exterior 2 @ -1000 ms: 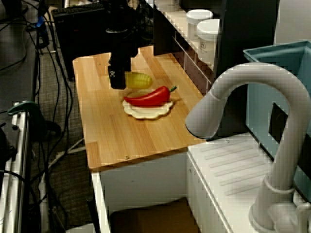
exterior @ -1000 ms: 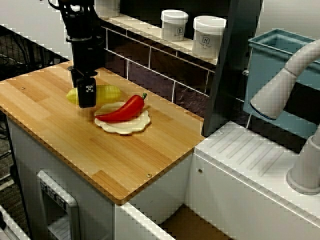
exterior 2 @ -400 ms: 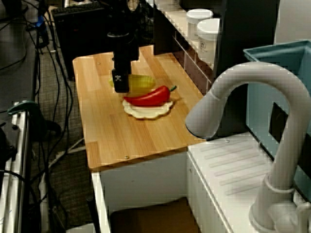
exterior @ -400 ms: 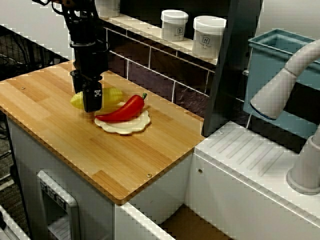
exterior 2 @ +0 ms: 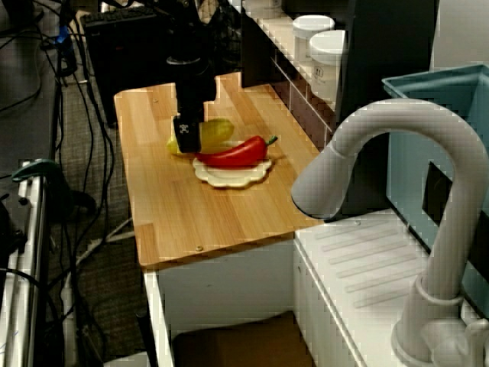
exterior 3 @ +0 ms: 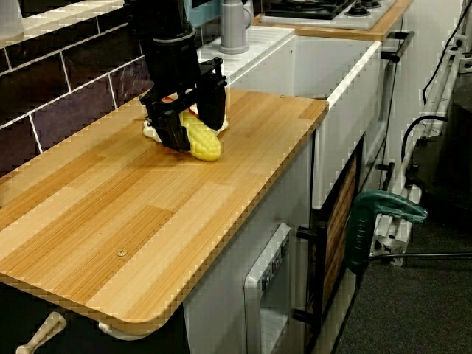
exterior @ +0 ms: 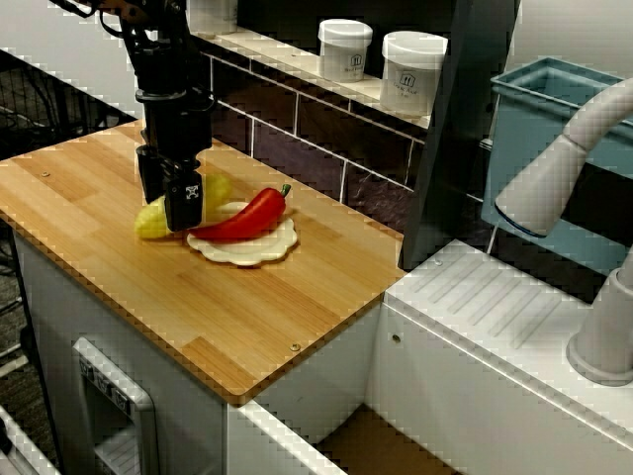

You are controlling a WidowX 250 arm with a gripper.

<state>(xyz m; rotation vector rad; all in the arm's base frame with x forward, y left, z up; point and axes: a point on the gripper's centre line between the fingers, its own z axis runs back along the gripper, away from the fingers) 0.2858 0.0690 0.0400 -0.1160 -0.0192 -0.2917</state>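
At the left of the view from the counter's front, we see the claw (exterior: 180, 203) open around the yellow corn cob (exterior: 150, 222). Its two fingers sit astride the cob's middle, which shows plainest in the low view from the counter's end. We judge the step in hand to be the release itself. The cob is tilted, its low end at or just above the counter (exterior: 247, 317); we cannot tell which. Any move from here calls for open fingers and clearance from the red pepper (exterior: 247, 214). It lies on the scalloped plate (exterior: 252, 254) just beside, at about 3 o'clock of the cob. The arm drops almost straight from 12 o'clock, wrist unbent, fingers pointing down.
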